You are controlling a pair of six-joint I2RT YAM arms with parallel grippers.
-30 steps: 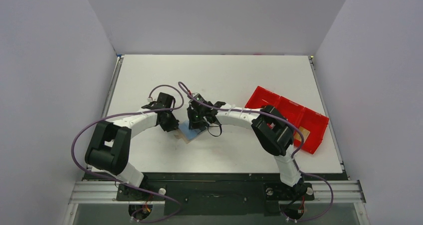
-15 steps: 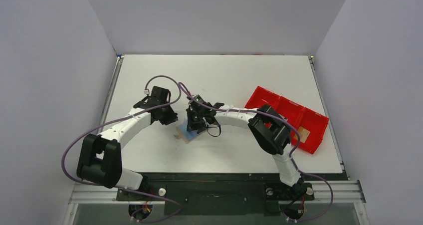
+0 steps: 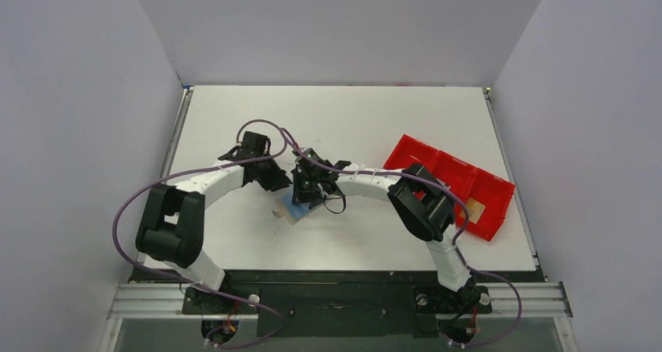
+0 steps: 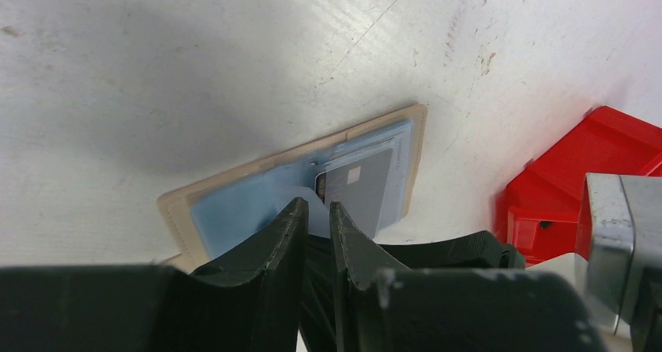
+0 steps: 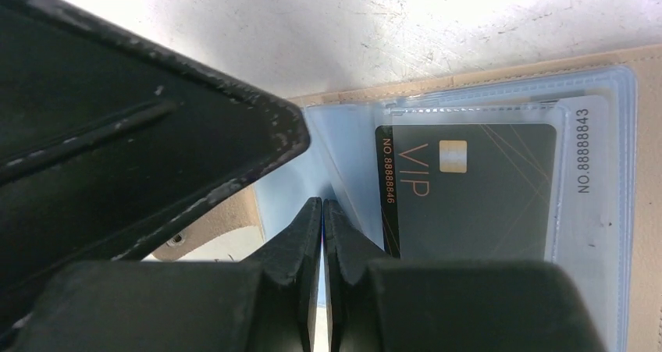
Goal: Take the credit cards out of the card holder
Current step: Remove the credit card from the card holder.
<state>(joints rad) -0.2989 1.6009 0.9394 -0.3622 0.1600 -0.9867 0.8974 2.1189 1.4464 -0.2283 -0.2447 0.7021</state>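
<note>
The right gripper (image 5: 320, 208) is pressing its jaws fully together over the near end of the clear plastic sleeves (image 5: 351, 157). A thin blue edge is showing between the jaws, so I judge it is pinching one leaf of a sleeve and not a card. The left gripper (image 4: 316, 211) is hovering just beside it with its jaws only narrowly apart, and I am seeing nothing held between them. Just beyond both grippers the card holder (image 5: 507, 69) is lying open and flat on the desk (image 5: 390, 24), near the middle and well apart from the red tray (image 4: 609, 133) at the right. The credit cards are all sitting inside the sleeves: a dark VIP card (image 5: 476, 196) is lying on top and a pale card (image 5: 585, 180) is showing behind it. So the holder is already open, but no card is out yet. The main work, sliding each card free, is still waiting. Compared with one second earlier, the right gripper is staying at the same place over the holder, and its jaws are still closed. The left arm is reaching from farther back than before, and its gripper is now standing closer to the right one. The holder itself is looking almost unmoved.
</note>
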